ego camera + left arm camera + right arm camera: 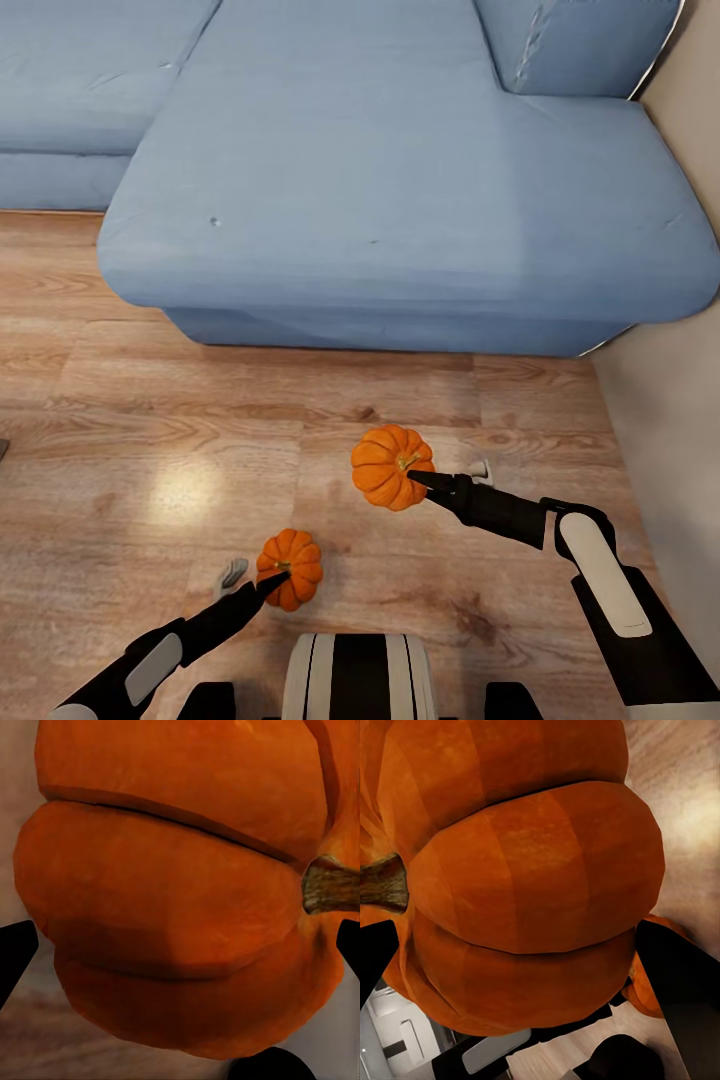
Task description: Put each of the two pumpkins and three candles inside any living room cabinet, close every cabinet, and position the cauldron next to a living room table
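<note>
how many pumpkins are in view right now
2. One round ribbed orange pumpkin is in the left gripper; the other orange pumpkin is in the right gripper, both above the wooden floor.

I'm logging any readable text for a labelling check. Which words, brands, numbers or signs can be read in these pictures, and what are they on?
None can be read. The two pumpkins, one in the left gripper and one in the right gripper, are plain orange. The blue sofa, the wood floor and the wall bear no print, and the robot's arms carry no marking.
</note>
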Motion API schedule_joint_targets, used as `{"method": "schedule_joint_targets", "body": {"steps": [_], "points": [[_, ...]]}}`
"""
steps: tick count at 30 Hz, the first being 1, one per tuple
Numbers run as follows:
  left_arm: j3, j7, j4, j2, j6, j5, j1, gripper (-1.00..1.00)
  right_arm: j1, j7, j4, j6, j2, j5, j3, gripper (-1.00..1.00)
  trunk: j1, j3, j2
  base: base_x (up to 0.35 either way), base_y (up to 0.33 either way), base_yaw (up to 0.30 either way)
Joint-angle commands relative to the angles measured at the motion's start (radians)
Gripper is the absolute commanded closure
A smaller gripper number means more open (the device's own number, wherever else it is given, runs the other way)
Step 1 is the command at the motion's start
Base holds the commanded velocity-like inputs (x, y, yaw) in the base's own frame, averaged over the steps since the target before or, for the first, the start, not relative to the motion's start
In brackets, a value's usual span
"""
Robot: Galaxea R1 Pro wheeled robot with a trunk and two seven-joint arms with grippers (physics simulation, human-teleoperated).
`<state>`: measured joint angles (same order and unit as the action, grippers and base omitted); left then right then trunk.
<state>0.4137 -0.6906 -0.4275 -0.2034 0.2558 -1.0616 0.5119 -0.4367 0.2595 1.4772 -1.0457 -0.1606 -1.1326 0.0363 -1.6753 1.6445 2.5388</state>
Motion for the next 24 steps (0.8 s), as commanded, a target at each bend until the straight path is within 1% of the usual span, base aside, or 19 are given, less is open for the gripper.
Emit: {"method": "schedule_joint_targets", "body": {"steps": [1, 24], "points": [[0.004, -0.001, 0.000, -0.001, 0.009, -0.011, 0.000, 1.00, 0.000, 0.010, 0.000, -0.002, -0.001, 0.008, 0.000, 1.00, 0.000, 0.000, 0.000, 0.004, 0.000, 0.000], [0.004, -0.002, 0.000, 0.001, 0.009, -0.011, 0.000, 1.00, 0.000, 0.010, 0.000, -0.002, -0.001, 0.008, 0.000, 1.00, 0.000, 0.000, 0.000, 0.000, 0.000, 0.000]]}}
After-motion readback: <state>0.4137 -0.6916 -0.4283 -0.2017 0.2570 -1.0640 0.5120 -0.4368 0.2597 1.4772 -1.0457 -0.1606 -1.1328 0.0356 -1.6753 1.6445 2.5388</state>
